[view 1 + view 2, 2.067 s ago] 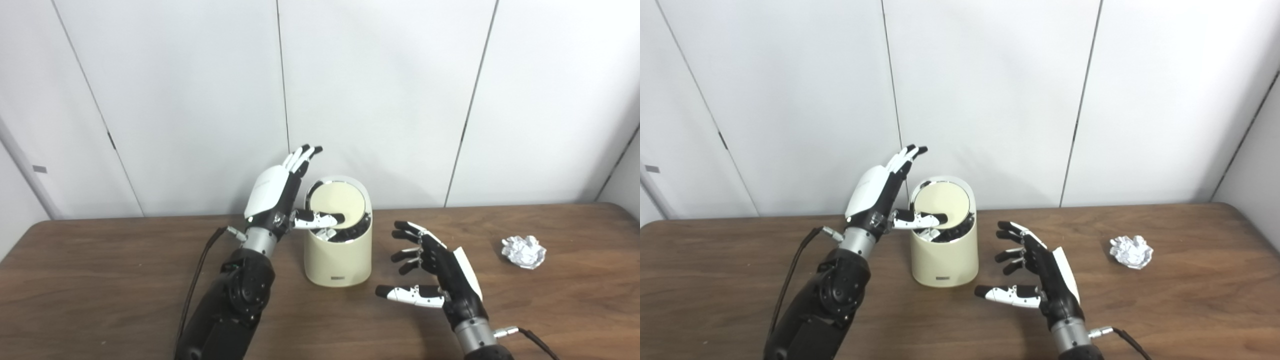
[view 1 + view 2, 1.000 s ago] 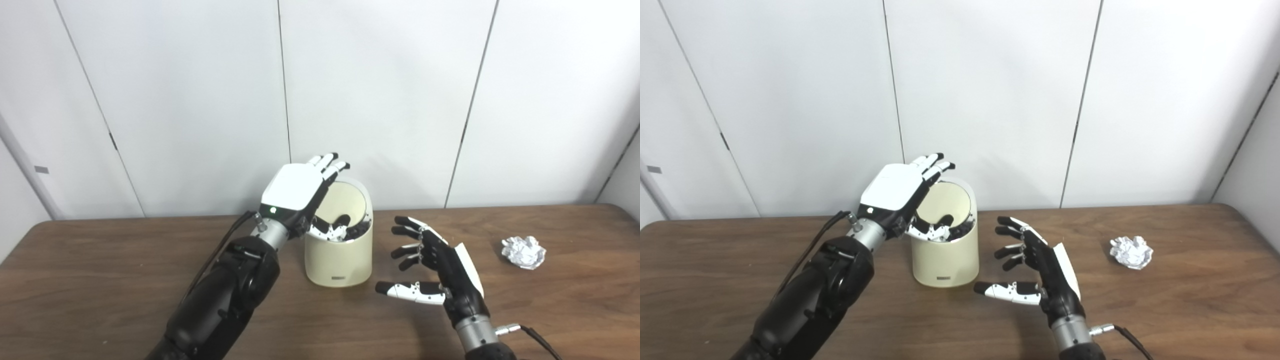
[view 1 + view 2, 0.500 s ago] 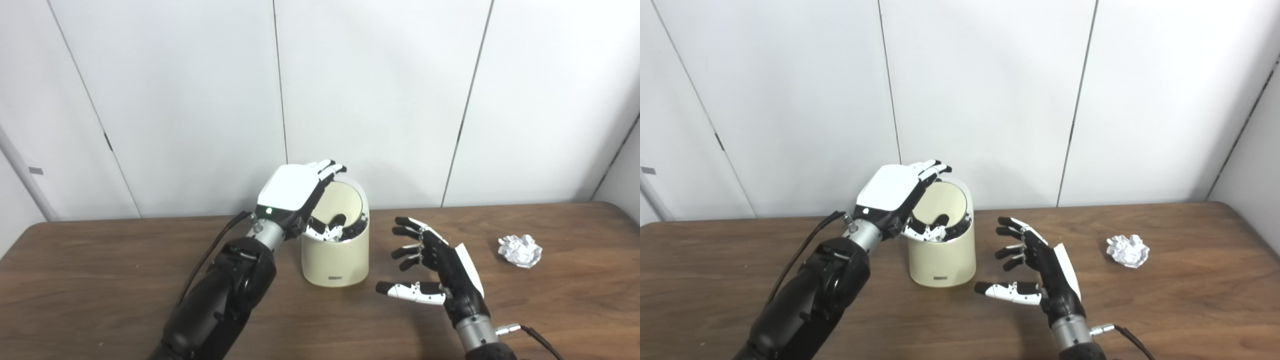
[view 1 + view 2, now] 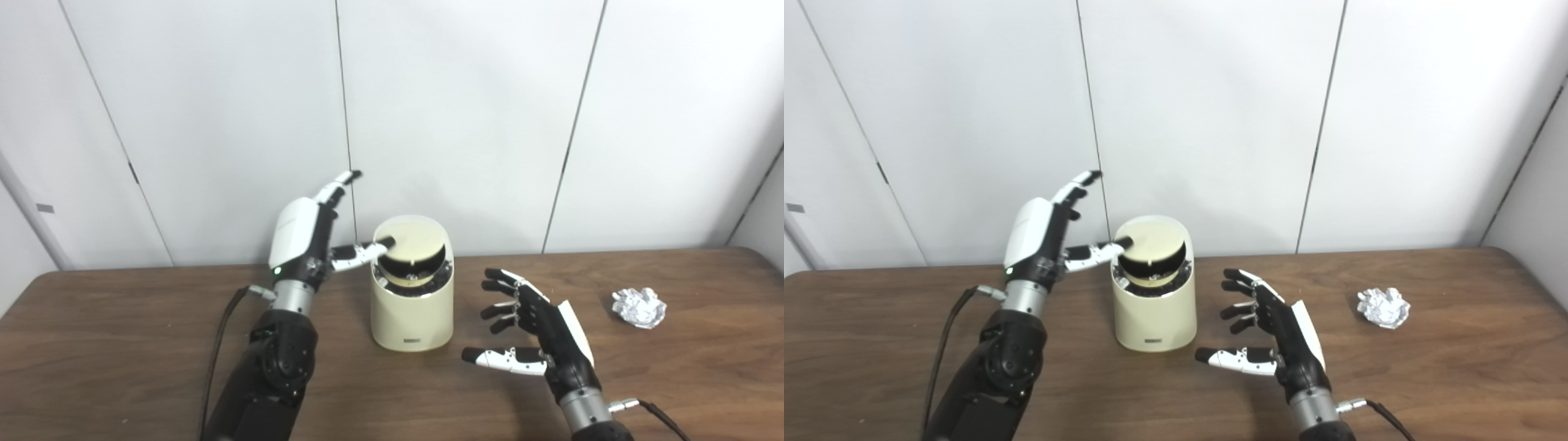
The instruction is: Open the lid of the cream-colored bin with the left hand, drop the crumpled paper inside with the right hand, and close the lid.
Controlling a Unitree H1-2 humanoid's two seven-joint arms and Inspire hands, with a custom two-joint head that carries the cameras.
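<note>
The cream-colored bin (image 4: 411, 309) stands at the table's middle. Its round lid (image 4: 415, 243) is tilted partly open, with a dark gap below its front edge. My left hand (image 4: 304, 241) is open just left of the bin, fingers pointing up, its thumb reaching to the lid's left edge. My right hand (image 4: 538, 331) is open and empty, hovering over the table right of the bin, palm toward it. The crumpled paper (image 4: 639, 307) lies on the table far right, well apart from my right hand; it also shows in the right eye view (image 4: 1383, 307).
The brown wooden table (image 4: 122, 343) runs under everything. A white panelled wall (image 4: 465, 122) stands close behind the bin. Cables trail from both wrists, one near the left arm (image 4: 222, 343).
My left hand has pulled back from over the bin's lid and moved left, fingers raised. The lid has swung up from closed to a partly open tilt. The right hand and paper stay put.
</note>
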